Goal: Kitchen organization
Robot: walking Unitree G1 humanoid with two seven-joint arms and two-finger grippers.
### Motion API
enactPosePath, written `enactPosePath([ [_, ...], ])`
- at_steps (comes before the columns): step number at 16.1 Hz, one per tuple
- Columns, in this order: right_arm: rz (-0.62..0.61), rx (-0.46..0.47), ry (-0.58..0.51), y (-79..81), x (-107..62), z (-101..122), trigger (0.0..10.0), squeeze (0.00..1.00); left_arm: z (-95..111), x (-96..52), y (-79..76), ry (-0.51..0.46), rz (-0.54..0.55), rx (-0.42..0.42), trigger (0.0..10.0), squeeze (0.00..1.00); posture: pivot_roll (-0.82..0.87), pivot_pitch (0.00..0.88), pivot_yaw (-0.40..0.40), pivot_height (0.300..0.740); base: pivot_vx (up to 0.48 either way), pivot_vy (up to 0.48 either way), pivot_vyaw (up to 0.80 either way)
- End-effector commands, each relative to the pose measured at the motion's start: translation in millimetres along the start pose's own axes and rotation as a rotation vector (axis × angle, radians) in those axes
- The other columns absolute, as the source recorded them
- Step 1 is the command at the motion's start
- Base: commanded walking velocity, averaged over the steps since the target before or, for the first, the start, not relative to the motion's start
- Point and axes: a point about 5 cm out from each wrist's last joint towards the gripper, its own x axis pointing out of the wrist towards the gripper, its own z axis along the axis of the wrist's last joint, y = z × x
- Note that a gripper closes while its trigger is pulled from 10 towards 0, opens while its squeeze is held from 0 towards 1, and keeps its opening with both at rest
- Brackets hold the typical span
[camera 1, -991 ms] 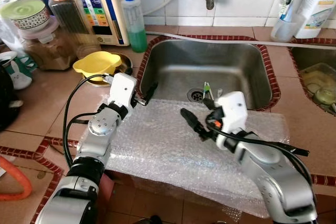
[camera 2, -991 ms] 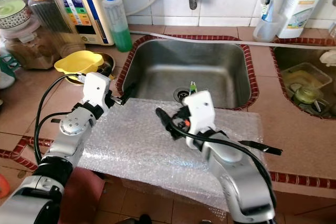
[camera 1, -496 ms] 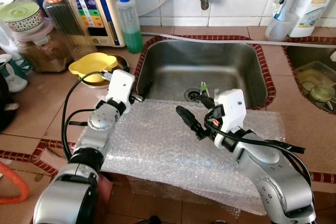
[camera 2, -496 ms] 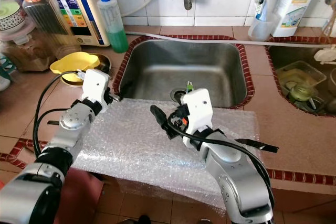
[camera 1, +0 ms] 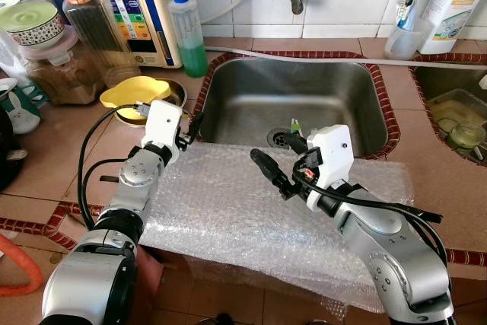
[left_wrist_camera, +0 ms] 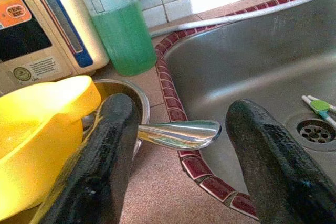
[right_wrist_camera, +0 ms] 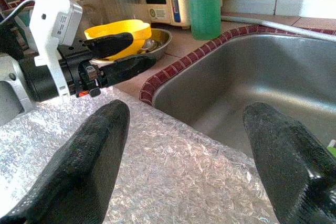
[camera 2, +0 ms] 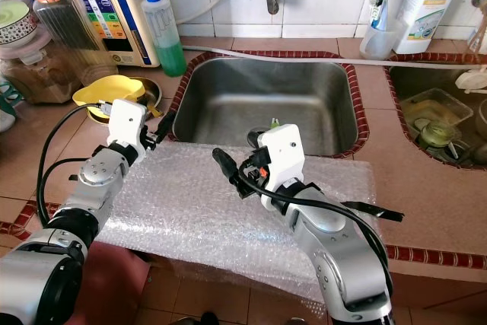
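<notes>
Left pincer hovers with fingers apart, holding nothing, at the worktop edge beside the sink; straight ahead of it, a polished spoon handle juts from a steel bowl, the handle tip lying between the two fingers but not touched. A yellow dish sits in that same bowl, just beside the near finger. Right pincer is likewise spread and empty, poised over a sheet of bubble wrap that drapes across the worktop and the sink's front rim. Beyond the left pincer stands a green soap bottle against a white appliance. Judgement: the spoon looks the likely target (task wording is broad, so this is a guess). It should be light, stiff and slick, prone to twisting out of smooth fingers; best taken across the flat of the handle near its broad end, squarely. The bowl may rock or slide if the handle is levered. The bubble wrap is soft and light and would shift if dragged.
</notes>
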Motion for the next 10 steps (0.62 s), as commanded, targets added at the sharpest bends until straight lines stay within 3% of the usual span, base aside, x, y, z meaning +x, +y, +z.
enactPosePath([
  [1, 0.013, -0.003, -0.022, 2.6, 1.6, 5, 10.0, 0.0, 4, -0.2, 3.5, -0.022, -0.017, 0.039, 4.9, 0.0, -0.31, 0.136, 0.124, 0.74, 0.0, 0.0, 0.0],
  [2, 0.014, -0.004, -0.022, 2.4, 1.7, 5, 10.0, 0.0, 5, 0.1, 0.2, -0.035, -0.035, 0.05, 8.9, 0.0, -0.31, 0.136, 0.124, 0.74, 0.0, 0.0, 0.0],
  [3, 0.014, -0.003, -0.023, 2.1, 1.8, 4, 10.0, 0.0, 8, 0.5, -6.9, -0.074, -0.07, 0.077, 10.0, 0.0, -0.3, 0.136, 0.124, 0.74, 0.0, 0.0, 0.0],
  [8, 0.017, -0.001, -0.026, 3.5, 3.0, 5, 10.0, 0.0, -1, -3.2, -17.0, -0.052, -0.108, 0.096, 10.0, 0.0, -0.31, 0.143, 0.123, 0.74, 0.0, 0.0, 0.0],
  [9, 0.017, 0.0, -0.026, 3.8, 2.9, 5, 10.0, 0.0, -3, -3.7, -16.4, -0.038, -0.107, 0.096, 5.5, 0.0, -0.31, 0.146, 0.121, 0.74, 0.0, 0.0, 0.0],
  [10, 0.017, 0.0, -0.026, 4.2, 2.6, 5, 10.0, 0.0, -4, -3.9, -15.1, -0.023, -0.103, 0.105, 4.2, 0.0, -0.31, 0.148, 0.121, 0.74, 0.0, 0.0, 0.0],
])
